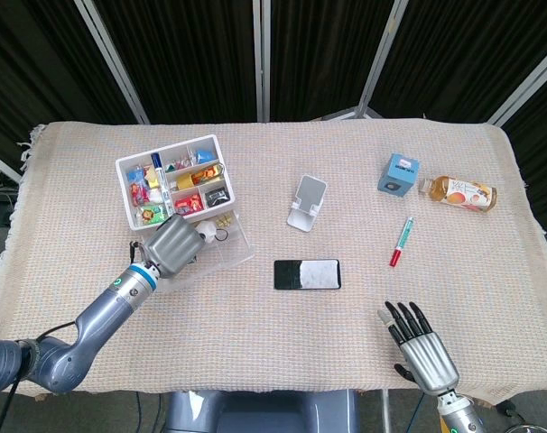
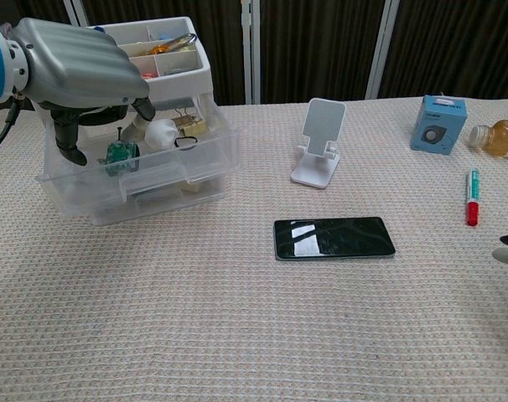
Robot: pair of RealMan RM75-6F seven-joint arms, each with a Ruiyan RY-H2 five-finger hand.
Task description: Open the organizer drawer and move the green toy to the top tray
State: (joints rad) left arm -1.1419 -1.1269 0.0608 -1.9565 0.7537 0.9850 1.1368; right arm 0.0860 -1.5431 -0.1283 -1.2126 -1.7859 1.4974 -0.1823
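**Left hand poised over the open drawer**

Dark curtain panels stood behind a surface (image 1: 364, 198) covered in woven beige cloth. From the head view, the organizer (image 1: 179, 194) sat with its clear drawer (image 1: 224, 248) pulled out toward the robot, and the left hand (image 1: 172, 245) hung over the drawer's front. The right hand (image 1: 422, 352) lay well apart from the organizer, fingers spread, holding nothing. A phone (image 1: 307, 273) and a white stand (image 1: 307, 202) lay between the two.

From the chest view, the green toy (image 2: 120, 157) sat inside the drawer near its front wall. The left hand's fingers (image 2: 68, 138) curled down on either side of the toy; whether they touched it could not be told. The top tray (image 2: 199, 71) sat just above.

The drawer looked open, so the grasp seemed in hand. Next the fingers would need to close on the toy, then lift it up to the tray.
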